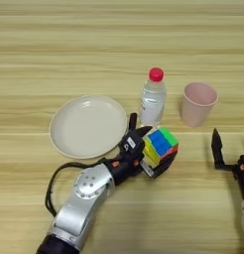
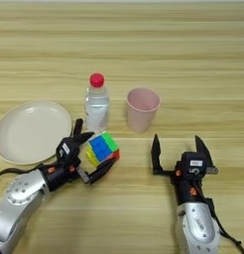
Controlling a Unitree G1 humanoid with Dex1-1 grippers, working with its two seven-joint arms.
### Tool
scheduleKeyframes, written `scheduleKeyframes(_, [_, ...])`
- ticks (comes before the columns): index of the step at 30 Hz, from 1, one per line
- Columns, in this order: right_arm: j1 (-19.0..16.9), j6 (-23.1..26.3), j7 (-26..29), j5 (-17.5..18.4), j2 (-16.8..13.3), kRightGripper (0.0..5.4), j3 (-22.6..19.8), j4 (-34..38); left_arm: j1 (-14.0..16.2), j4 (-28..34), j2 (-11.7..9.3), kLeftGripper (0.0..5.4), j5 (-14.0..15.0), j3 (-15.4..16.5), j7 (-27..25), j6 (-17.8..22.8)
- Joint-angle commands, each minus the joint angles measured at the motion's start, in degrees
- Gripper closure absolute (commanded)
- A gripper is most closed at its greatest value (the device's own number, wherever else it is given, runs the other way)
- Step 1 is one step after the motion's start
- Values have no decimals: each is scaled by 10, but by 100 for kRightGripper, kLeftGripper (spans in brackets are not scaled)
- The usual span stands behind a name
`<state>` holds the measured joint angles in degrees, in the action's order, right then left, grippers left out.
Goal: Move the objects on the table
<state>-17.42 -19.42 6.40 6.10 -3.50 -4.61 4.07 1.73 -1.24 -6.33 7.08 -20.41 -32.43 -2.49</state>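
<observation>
- Reference landmark: the pink cup (image 2: 142, 108), standing upright on the table (image 2: 193, 49).
- The puzzle cube (image 2: 102, 148) sits left of the cup and nearer the robot, tilted on a corner, between the fingers of the left gripper (image 2: 96, 154).
- Left gripper: opening around the puzzle cube, one black finger above its upper left side, the other under its lower right edge. Whether the cube touches the table cannot be determined.
- The clear bottle (image 2: 96, 103) with red cap stands upright just left of the cup, apart from it, directly behind the cube and close to the gripper's upper finger.
- The cream plate (image 1: 88, 126) lies further left of the cup, beyond the bottle; its near right rim is just beside the left gripper's wrist.
- Right gripper (image 2: 177, 149): near the cup, on its robot-facing side and slightly right, fingers spread wide and pointing away from the robot, grasping nothing.
</observation>
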Motion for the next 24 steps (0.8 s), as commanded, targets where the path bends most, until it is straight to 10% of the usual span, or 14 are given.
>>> scheduleKeyframes(1, [4,6,-1,0,3,0,0,-2,6,23,-5,7,-2,6,9,14])
scheduleKeyframes(24, [7,3,-1,-2,3,0,3,-6,-51,-30,6,3,-13,73,60,-3])
